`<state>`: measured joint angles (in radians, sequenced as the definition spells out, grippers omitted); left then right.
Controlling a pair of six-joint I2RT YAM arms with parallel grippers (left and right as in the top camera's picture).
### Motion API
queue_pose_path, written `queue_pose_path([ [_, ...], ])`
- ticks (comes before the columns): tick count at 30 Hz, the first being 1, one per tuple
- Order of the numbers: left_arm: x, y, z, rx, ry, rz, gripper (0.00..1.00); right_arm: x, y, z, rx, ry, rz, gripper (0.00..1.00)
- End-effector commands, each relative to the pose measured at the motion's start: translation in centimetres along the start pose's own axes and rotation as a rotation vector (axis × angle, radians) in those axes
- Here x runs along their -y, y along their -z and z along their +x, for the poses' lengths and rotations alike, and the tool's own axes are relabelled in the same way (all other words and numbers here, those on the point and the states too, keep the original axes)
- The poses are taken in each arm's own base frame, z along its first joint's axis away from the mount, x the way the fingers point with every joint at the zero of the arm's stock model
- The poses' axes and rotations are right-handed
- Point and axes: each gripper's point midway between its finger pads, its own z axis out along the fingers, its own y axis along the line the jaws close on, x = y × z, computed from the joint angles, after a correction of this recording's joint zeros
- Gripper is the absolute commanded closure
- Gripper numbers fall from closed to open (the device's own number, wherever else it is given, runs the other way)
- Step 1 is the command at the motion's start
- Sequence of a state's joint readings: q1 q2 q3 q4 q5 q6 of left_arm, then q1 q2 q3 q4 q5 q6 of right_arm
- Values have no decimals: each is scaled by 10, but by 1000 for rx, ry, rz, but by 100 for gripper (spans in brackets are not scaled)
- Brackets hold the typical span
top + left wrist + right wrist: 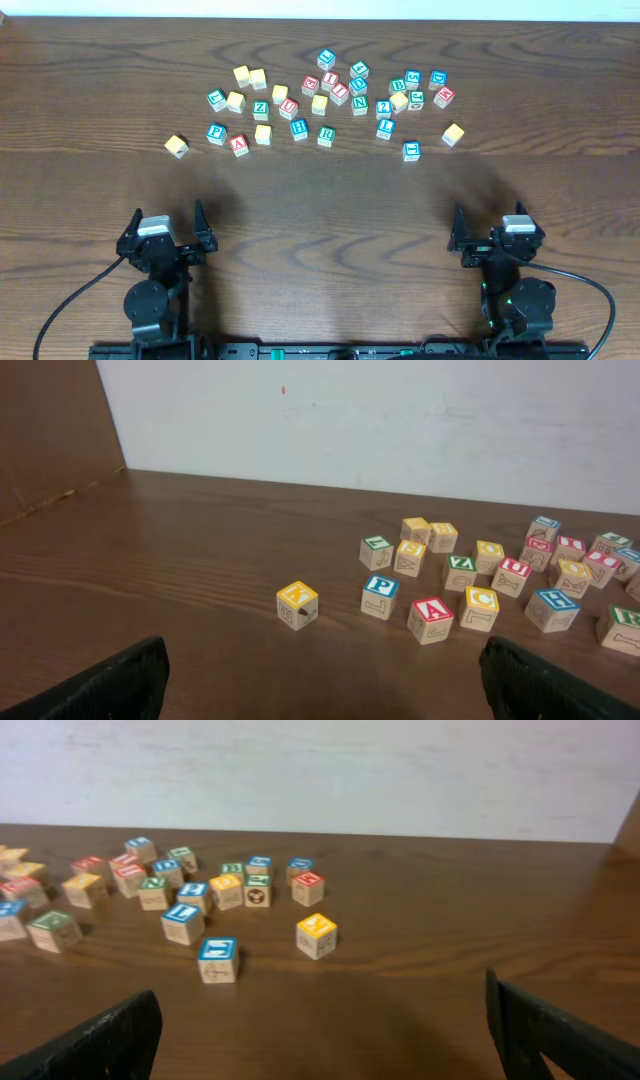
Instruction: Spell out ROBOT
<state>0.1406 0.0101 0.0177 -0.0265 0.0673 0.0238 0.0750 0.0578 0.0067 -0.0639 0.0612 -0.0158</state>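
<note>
Several wooden letter blocks with coloured faces lie scattered across the far half of the table (320, 190). A green R block (326, 135) lies near the middle, a green B block (397, 86) to the right. The same cluster shows in the left wrist view, led by a yellow block (297, 604), and in the right wrist view, led by a blue block (217, 959) and a yellow block (316, 935). My left gripper (166, 226) and right gripper (492, 228) rest near the front edge, both open and empty, well short of the blocks.
A lone yellow block (177, 146) sits at the left of the cluster and another yellow block (453, 134) at the right. A white wall (400, 420) stands behind the table. Cables run from both arm bases at the front edge.
</note>
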Motion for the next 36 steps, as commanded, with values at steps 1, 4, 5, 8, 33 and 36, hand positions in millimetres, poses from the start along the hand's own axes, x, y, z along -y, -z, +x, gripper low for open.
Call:
queue_pose_path([
  [1,-3,-1,15,-46,-8,-11,2,-1,0,0,1,9,-8,1],
  [4,0,0,10,-37,-30,4,3,-7,0,-8,33,9,-44,1],
  [5,4,1,5,-35,-30,26,2,-12,1,-15,63,9,-69,1],
  [8,8,-1,-26,-72,-29,42,2,-14,4,-45,118,-18,-86,1],
  [33,41,-97,-93,-907,119,176,2,-90,-177,-104,-523,-20,-510,1],
  [36,41,-101,-95,-892,117,177,2,-98,-200,-111,-431,-12,-548,1],
])
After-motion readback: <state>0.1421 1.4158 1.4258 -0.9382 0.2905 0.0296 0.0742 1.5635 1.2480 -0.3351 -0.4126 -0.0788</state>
